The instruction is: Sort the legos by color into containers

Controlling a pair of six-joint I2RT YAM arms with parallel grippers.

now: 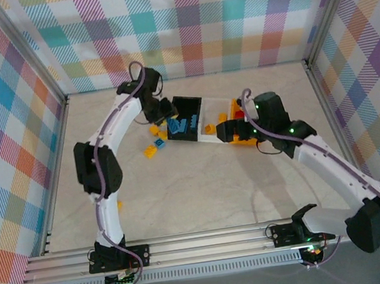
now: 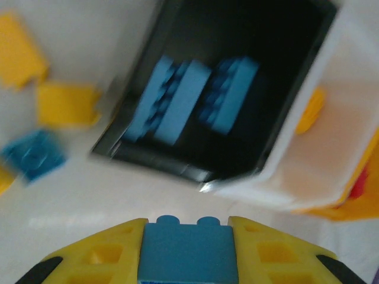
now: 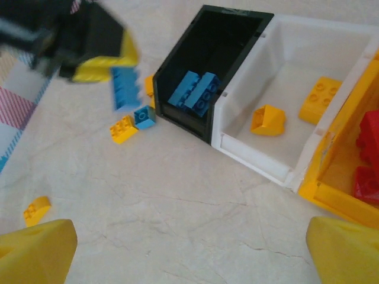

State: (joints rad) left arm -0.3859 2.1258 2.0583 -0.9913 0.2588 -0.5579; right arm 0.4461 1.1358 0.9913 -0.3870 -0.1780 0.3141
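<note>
My left gripper (image 2: 188, 228) is shut on a blue lego (image 2: 188, 253), held well above the table at the edge of the black container (image 2: 148, 160), which holds two blue legos (image 2: 177, 100). In the right wrist view the same blue lego (image 3: 124, 87) hangs from the left gripper (image 3: 109, 65) left of the black container (image 3: 177, 56). The white container (image 3: 254, 160) has two yellow legos (image 3: 267, 120) in it. Red legos (image 3: 370, 154) lie in the yellow-orange container (image 3: 331, 198). My right gripper (image 3: 189, 254) is open over bare table, with nothing between its fingers.
Loose legos lie left of the black container: a yellow one (image 3: 123, 129), a blue one (image 3: 144, 116), and another yellow one (image 3: 37, 209) nearer the arms. The three containers (image 1: 188, 118) stand side by side mid-table. Checked walls enclose the table (image 1: 197, 197).
</note>
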